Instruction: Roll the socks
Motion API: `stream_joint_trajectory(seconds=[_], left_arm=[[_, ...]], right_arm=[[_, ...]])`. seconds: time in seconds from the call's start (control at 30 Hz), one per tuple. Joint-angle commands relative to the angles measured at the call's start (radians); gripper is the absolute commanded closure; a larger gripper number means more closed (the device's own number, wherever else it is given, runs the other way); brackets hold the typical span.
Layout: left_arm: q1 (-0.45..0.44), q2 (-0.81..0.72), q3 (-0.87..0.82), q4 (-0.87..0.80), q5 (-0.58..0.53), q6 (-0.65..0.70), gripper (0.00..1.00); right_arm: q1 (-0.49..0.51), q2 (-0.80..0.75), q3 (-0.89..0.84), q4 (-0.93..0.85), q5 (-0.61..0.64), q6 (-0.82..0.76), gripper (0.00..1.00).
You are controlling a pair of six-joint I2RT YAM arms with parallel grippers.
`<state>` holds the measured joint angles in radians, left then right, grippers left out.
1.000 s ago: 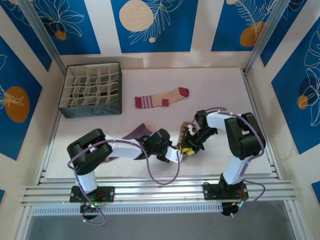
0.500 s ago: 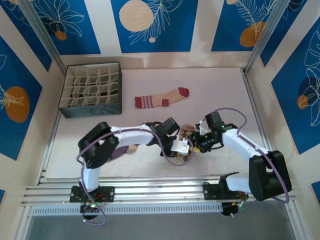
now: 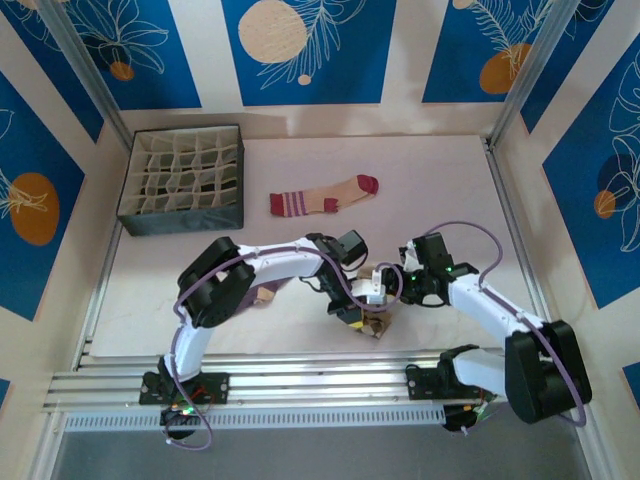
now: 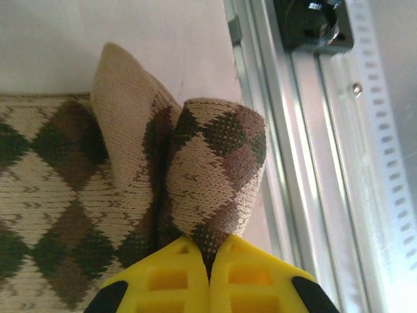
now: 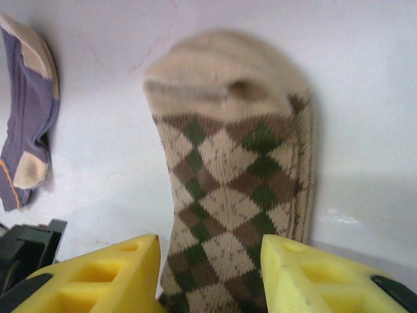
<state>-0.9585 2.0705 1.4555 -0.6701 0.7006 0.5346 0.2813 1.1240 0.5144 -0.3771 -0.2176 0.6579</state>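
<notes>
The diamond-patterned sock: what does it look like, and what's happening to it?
The argyle sock is knit, tan with brown and dark-green diamonds and a plain tan end. It lies on the white table near the front rail. One end is folded up into a rounded hump, pinched in the shut yellow jaws of the left gripper. The right gripper holds its jaws open on either side of it.
</notes>
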Motion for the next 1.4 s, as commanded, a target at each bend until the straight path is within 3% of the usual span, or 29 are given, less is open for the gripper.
stream_joint_trajectory(seconds=[0.0, 0.23, 0.57, 0.8, 1.07, 1.37], left_arm=[[0.102, 0.06, 0.038, 0.04, -0.09, -0.21, 1.0], [0.112, 0.113, 0.077, 0.028, -0.116, -0.284, 1.0], [0.112, 0.152, 0.091, 0.028, -0.105, -0.314, 1.0], [0.119, 0.158, 0.092, 0.03, -0.096, -0.323, 1.0], [0.125, 0.171, 0.095, 0.041, -0.082, -0.345, 1.0], [0.132, 0.178, 0.097, 0.037, -0.068, -0.34, 1.0]], right_arm=[[0.042, -0.102, -0.047, -0.126, -0.128, 0.009, 0.59], [0.082, -0.21, -0.118, -0.136, -0.16, 0.072, 0.6], [0.12, -0.247, -0.121, -0.18, -0.065, 0.123, 0.61], [0.053, -0.209, -0.034, -0.195, -0.051, 0.042, 0.63], [0.055, -0.109, -0.012, -0.057, -0.05, -0.007, 0.63], [0.066, 0.044, 0.077, -0.038, 0.001, -0.098, 0.6]])
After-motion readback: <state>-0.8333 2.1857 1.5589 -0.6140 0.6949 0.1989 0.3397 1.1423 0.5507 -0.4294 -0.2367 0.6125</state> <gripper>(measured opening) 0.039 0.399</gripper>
